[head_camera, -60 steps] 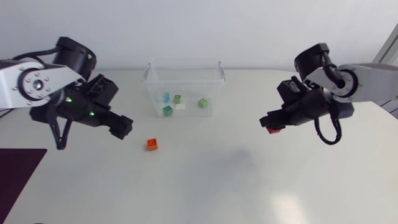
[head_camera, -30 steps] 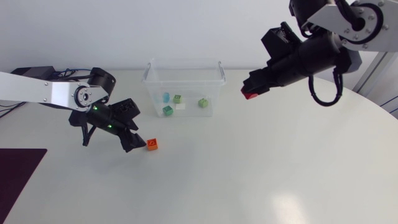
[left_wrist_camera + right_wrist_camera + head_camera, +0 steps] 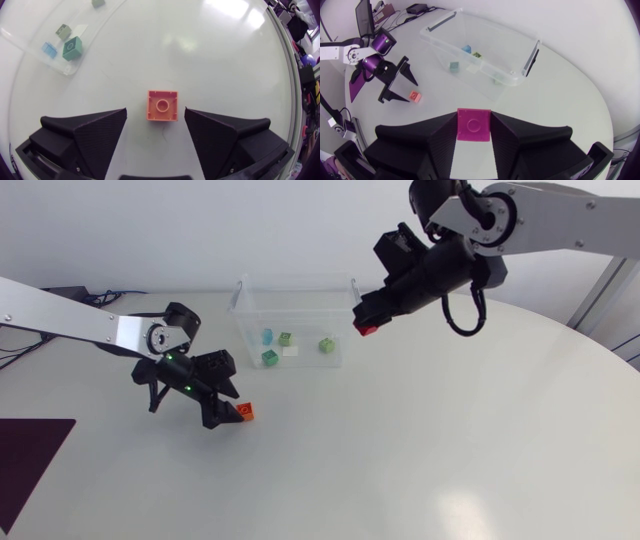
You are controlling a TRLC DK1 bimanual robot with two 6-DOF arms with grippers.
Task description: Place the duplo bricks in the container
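An orange duplo brick (image 3: 245,412) lies on the white table in front of the clear container (image 3: 352,298). My left gripper (image 3: 236,408) is down at it, open. In the left wrist view the orange brick (image 3: 162,105) sits between the fingers of the left gripper (image 3: 155,112) with a gap on each side. My right gripper (image 3: 368,322) hangs in the air beside the container's right end, shut on a red brick (image 3: 366,329). Its own view shows that brick (image 3: 473,126) clamped between both fingers of the gripper (image 3: 473,117), above the table and short of the container (image 3: 530,57).
Several small bricks lie inside the container, among them a blue one (image 3: 267,336) and green ones (image 3: 326,345). A dark mat (image 3: 25,460) lies at the table's left edge. In the right wrist view my left gripper (image 3: 397,80) stands over the orange brick (image 3: 414,96).
My left arm came down and forward until its fingers straddled the orange brick. My right arm rose and swung left with the red brick, up to the container's right end.
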